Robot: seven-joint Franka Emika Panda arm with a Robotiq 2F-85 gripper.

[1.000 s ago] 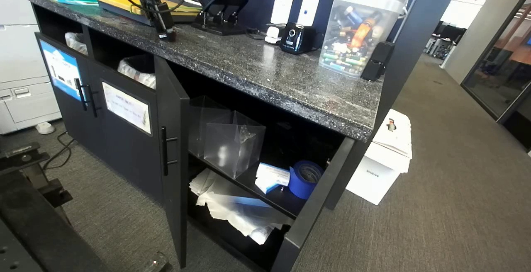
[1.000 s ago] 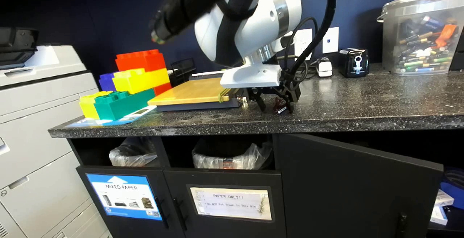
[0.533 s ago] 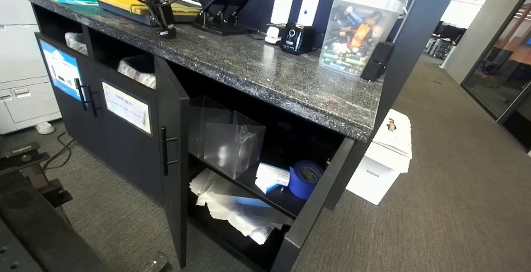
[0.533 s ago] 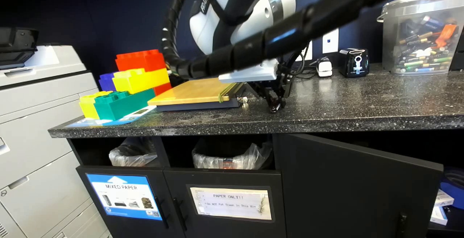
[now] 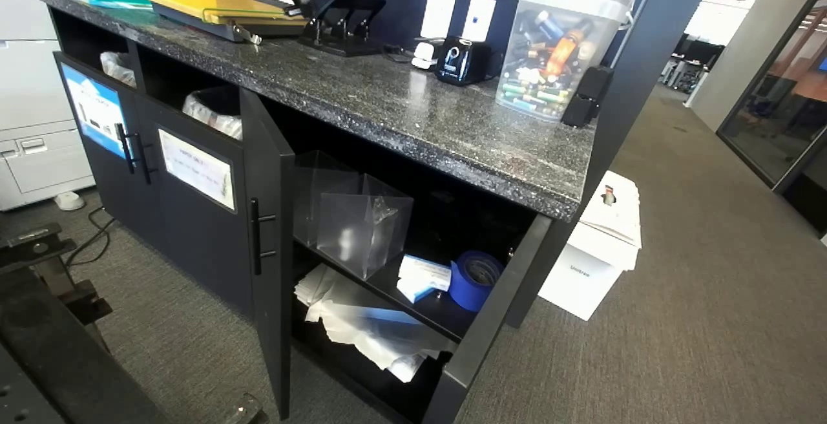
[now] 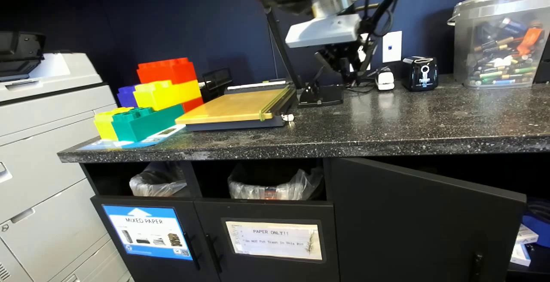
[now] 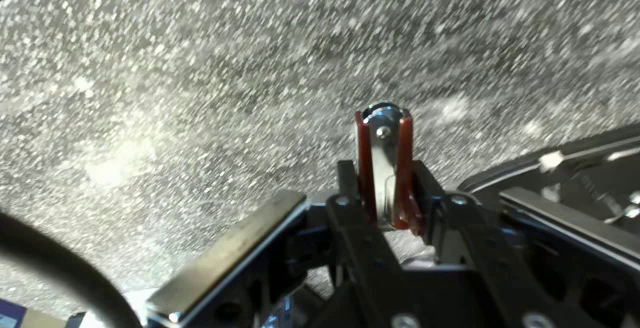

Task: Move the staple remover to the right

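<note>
Between the two fingers of my gripper (image 7: 384, 180) sits the staple remover (image 7: 406, 143), with red sides and a silver metal middle, in the wrist view. Both fingers press against its red sides, so the gripper is shut on it. Its metal end points away from the gripper, and the speckled counter (image 7: 225, 93) shows blurred beyond. In an exterior view the gripper (image 6: 350, 73) hangs raised above the counter, near the black stand (image 6: 320, 96). There the staple remover is too dark and small to make out.
A paper cutter (image 6: 232, 105) with a yellow board lies left of the stand. Colourful toy bricks (image 6: 163, 95) stand farther left. To the right are a white plug (image 6: 384, 80), a black box (image 6: 420, 74) and a clear bucket (image 6: 498, 54) of batteries. A cabinet door (image 5: 268, 249) hangs open below.
The fingers have closed on the staple remover, which lay on the counter near the front edge. The gripper has then lifted with it, moving up, back and slightly right in an exterior view.
</note>
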